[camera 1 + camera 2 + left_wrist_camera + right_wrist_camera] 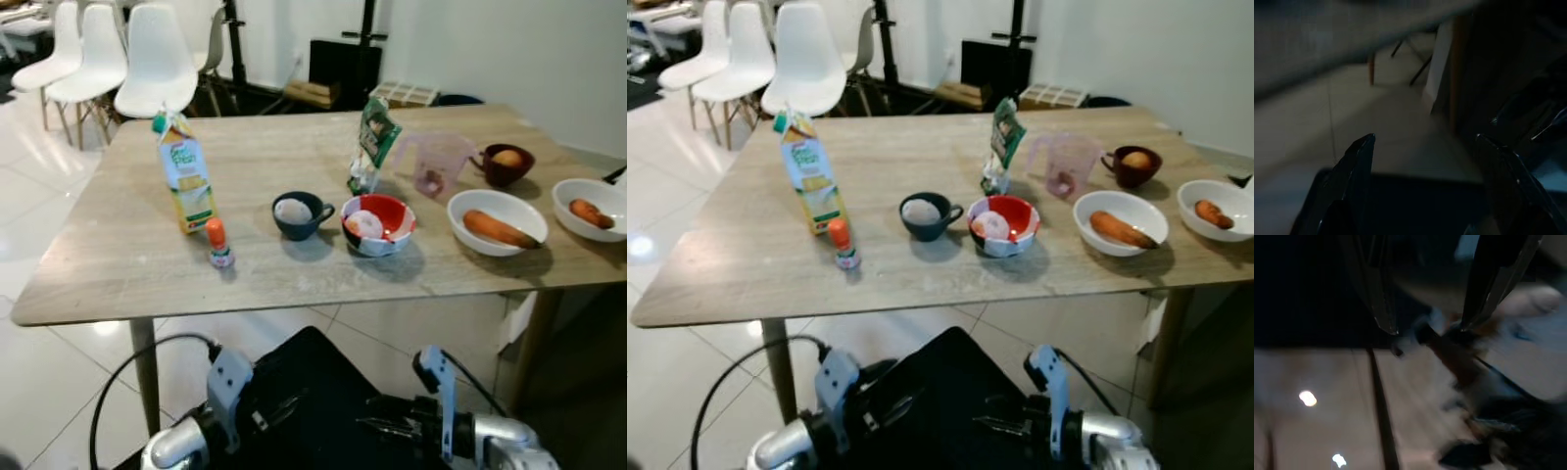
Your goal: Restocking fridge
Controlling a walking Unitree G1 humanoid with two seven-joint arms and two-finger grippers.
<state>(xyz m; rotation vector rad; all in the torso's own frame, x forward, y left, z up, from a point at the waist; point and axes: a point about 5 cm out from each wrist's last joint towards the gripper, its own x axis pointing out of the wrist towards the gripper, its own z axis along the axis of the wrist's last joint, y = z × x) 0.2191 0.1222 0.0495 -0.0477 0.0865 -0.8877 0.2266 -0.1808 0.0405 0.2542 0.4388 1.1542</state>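
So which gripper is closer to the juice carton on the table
Left. The left gripper hangs below the table edge, nearly under the juice carton; the right gripper hangs farther toward the robot's right.

Both silver arms hang low in front of the robot's body, forearms turned inward toward each other. The left claw [1422,161] has its two black fingers spread apart, holding nothing. The right claw [1427,328] likewise has its fingers parted and empty.
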